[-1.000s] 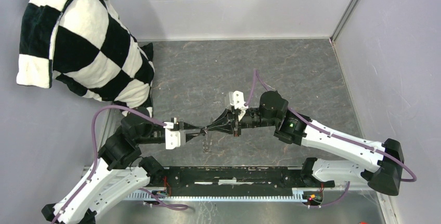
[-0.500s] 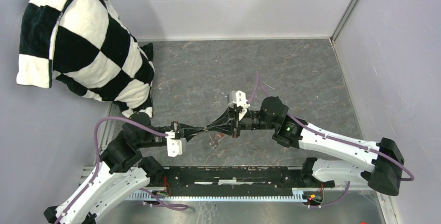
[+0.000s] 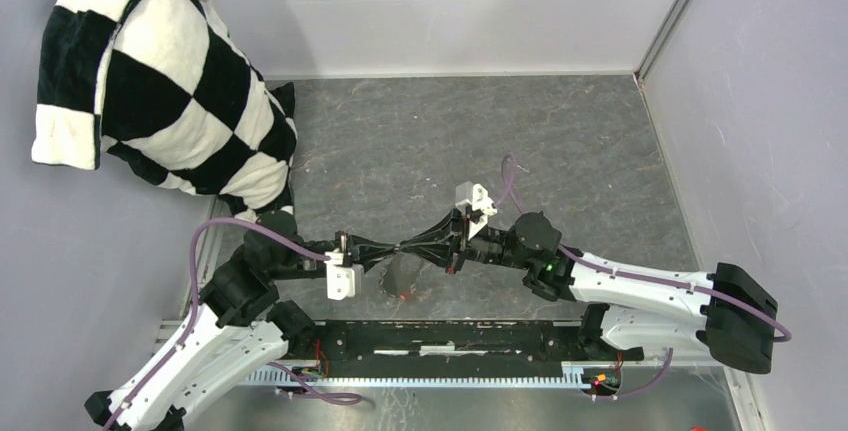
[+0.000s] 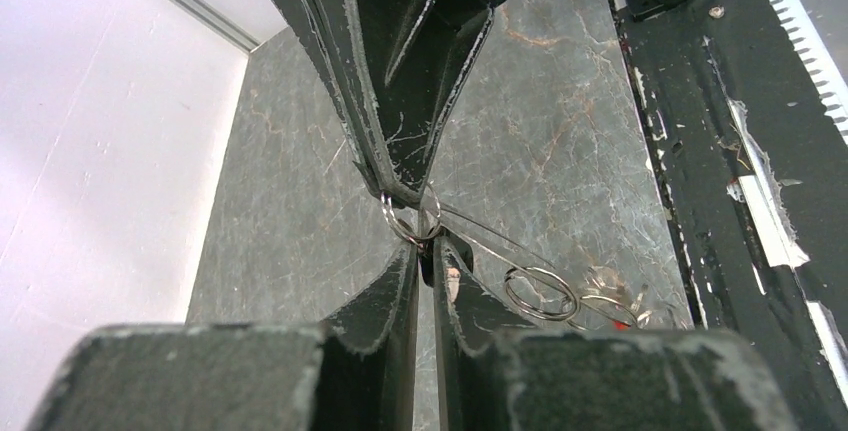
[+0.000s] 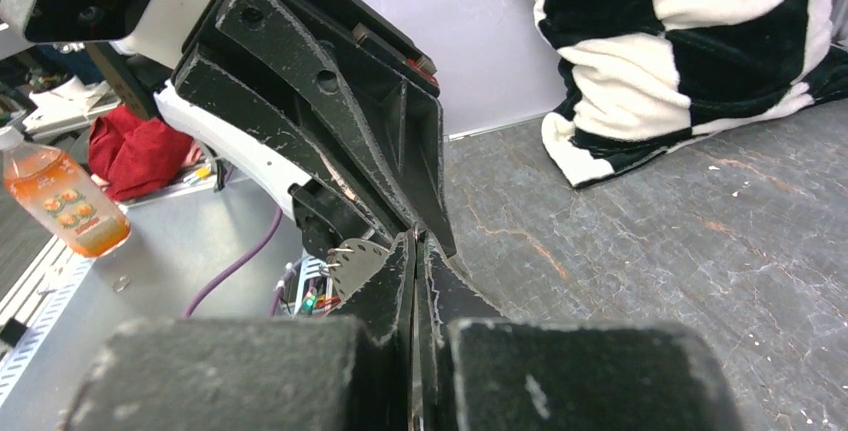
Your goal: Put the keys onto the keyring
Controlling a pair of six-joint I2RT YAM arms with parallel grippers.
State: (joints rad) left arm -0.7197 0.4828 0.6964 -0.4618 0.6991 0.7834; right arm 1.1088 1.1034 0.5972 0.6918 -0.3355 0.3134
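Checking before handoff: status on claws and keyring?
Claws tip to tip: right claw shut, left claw grip unclear. Thin silver wire keyring at the tips, red-tagged key hanging below. Nothing blocking.

Black-and-white checked pillow. Grey marbled counter with rust-coloured veins. White arms with black joints and purple cables. Left tool and right tool black. Silvery keyring. Bottle of orange liquid.

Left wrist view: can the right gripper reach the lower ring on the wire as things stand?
Probably not yet. The lower ring hangs free, but the right gripper is shut at the upper ring, against the left gripper; it must release first.
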